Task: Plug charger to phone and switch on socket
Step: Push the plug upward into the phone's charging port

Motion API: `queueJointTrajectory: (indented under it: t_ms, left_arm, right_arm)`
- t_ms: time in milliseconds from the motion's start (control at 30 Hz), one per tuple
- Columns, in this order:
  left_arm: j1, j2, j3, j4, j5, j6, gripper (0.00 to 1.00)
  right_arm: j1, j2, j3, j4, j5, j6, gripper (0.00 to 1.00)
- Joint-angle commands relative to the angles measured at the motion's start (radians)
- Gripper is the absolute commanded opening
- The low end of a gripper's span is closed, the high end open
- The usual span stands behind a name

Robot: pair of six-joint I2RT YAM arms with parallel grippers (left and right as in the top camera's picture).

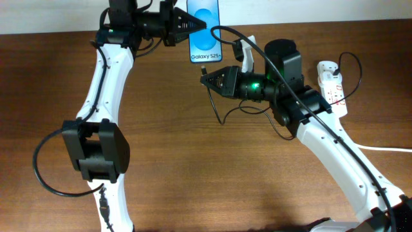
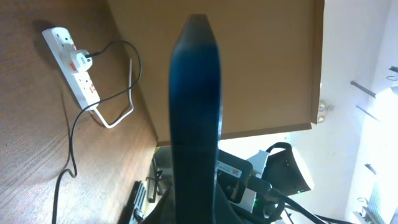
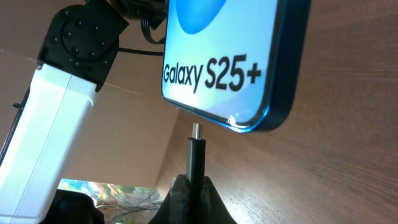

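My left gripper (image 1: 193, 26) is shut on the phone (image 1: 205, 32), holding it at the table's far edge; its blue screen reads "Galaxy S25+". In the left wrist view the phone (image 2: 194, 112) shows edge-on between my fingers (image 2: 196, 199). My right gripper (image 1: 207, 78) is shut on the charger's plug (image 1: 204, 68), just below the phone's bottom end. In the right wrist view the plug tip (image 3: 196, 146) stands up from my fingers (image 3: 196, 186), a small gap under the phone's lower edge (image 3: 236, 68). The black cable (image 1: 222, 109) curls back to the socket (image 1: 331, 87).
The white power strip also shows in the left wrist view (image 2: 73, 65), with a black cable plugged in and its thick white cord (image 1: 386, 149) bending up beside it. The brown table (image 1: 193, 167) ends at a pale wall behind the phone.
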Motion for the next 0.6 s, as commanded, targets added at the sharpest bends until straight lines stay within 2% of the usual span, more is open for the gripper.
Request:
queueJointTrajectory:
  t_ms: [0,100,167,567]
  left_arm:
    - [0.015,-0.011,0.012,0.01,0.037,-0.013,0.0]
    - [0.044,-0.011,0.012,0.031,0.034,-0.053,0.0]
    - [0.052,-0.011,0.012,0.101,0.033,-0.109,0.0]
    - [0.021,-0.011,0.012,0.121,0.038,-0.114,0.0]
  right_arm:
    - [0.002,0.005,-0.003,0.019,-0.002,-0.016,0.04]
    - [0.002,0.005,-0.003,0.037,-0.003,-0.013,0.04]
    - [0.002,0.005,-0.003,0.04,-0.003,-0.013,0.04]
    - [-0.004,0.005,-0.003,0.066,-0.004,-0.005,0.04]
